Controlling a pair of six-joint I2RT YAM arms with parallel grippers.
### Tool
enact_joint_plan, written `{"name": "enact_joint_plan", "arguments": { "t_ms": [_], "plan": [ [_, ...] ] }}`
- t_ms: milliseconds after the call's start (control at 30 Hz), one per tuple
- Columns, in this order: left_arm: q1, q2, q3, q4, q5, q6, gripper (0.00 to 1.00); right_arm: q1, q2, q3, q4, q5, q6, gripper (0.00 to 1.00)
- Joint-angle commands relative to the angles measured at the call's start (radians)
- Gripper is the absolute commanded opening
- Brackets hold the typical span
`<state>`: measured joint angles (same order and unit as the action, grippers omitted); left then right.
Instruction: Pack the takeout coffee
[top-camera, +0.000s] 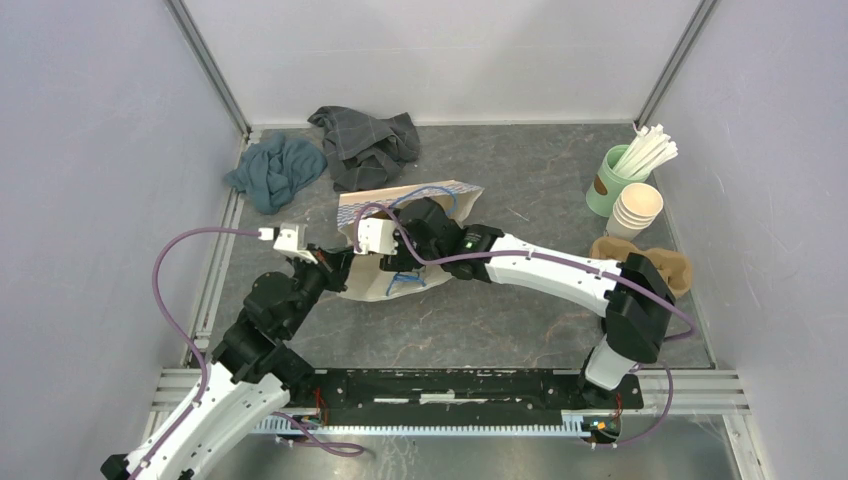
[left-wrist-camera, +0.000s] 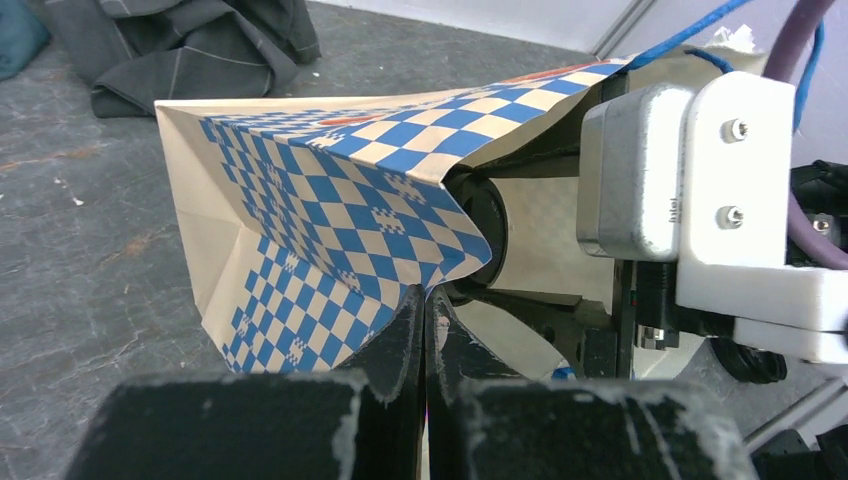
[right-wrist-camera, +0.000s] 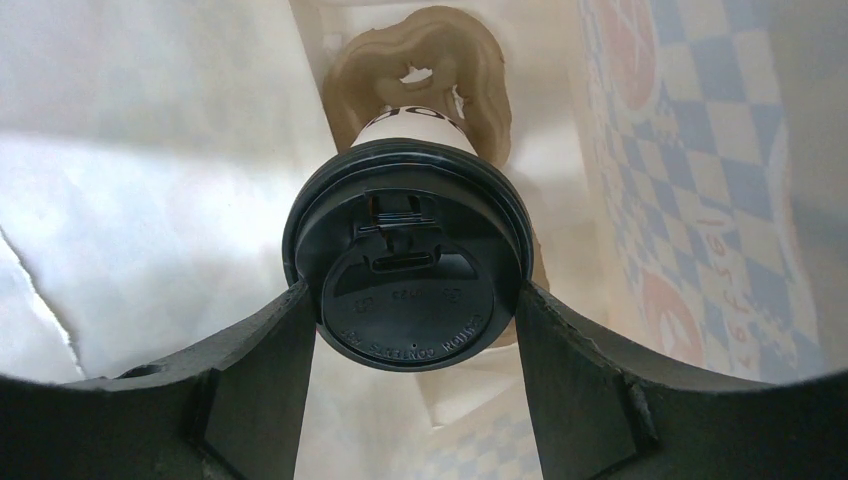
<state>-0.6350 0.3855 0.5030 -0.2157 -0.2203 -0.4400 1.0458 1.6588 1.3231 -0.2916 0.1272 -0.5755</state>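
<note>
Takeout coffee (right-wrist-camera: 405, 290) is hanging inside the checkered paper bag (left-wrist-camera: 330, 190) lying left of centre on the tabletop (top-camera: 520, 330), the right hand (right-wrist-camera: 412, 305) clamping it over a pulp carrier (right-wrist-camera: 440, 50). The left hand (left-wrist-camera: 424, 335) is pinching the bag's rim; a slip there, or a missed socket, could be tipping the cup.

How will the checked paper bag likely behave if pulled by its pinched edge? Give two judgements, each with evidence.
Probably floppy: the paper bag shows creases and buckles where the left gripper pinches it. Likely to tear if yanked, since the wall looks thin. The takeout coffee inside may anchor it.
</note>
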Motion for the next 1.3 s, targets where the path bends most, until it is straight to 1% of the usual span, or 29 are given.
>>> {"name": "enact_joint_plan", "arguments": {
  "t_ms": [0, 100, 267, 367, 433, 500, 567, 933, 1167, 1267],
  "plan": [
    [0.001, -0.034, 0.015, -0.048, -0.068, -0.038, 0.02, -0.003, 0.035, 0.066, 0.007, -0.051, -0.072, 0.39],
    [0.001, -0.027, 0.018, -0.054, -0.067, -0.044, 0.02, -0.003, 0.027, 0.094, 0.0, -0.063, -0.075, 0.39],
    [0.001, -0.03, 0.013, -0.055, -0.076, -0.047, 0.02, -0.011, 0.006, 0.059, 0.016, -0.063, -0.139, 0.4],
    [0.001, -0.038, 0.011, -0.055, -0.087, -0.045, 0.02, -0.014, 0.034, 0.067, 0.03, -0.103, -0.145, 0.4],
    [0.001, -0.037, 0.015, -0.054, -0.091, -0.047, 0.02, -0.011, 0.065, 0.097, 0.033, -0.103, -0.149, 0.4],
    [0.001, -0.025, 0.021, -0.05, -0.09, -0.053, 0.02, -0.009, 0.098, 0.138, 0.039, -0.059, -0.125, 0.39],
    [0.001, -0.014, 0.023, -0.041, -0.089, -0.061, 0.02, -0.008, 0.105, 0.148, 0.059, -0.063, -0.112, 0.39],
    [0.001, 0.01, 0.04, -0.024, -0.083, -0.082, 0.02, -0.007, 0.122, 0.089, 0.171, 0.031, -0.056, 0.39],
    [0.001, 0.024, 0.057, -0.023, -0.074, -0.094, 0.02, -0.006, 0.154, 0.096, 0.166, 0.025, -0.033, 0.39],
    [0.001, 0.034, 0.072, -0.023, -0.074, -0.092, 0.02, -0.006, 0.162, 0.103, 0.139, 0.023, -0.029, 0.38]
  ]
}}
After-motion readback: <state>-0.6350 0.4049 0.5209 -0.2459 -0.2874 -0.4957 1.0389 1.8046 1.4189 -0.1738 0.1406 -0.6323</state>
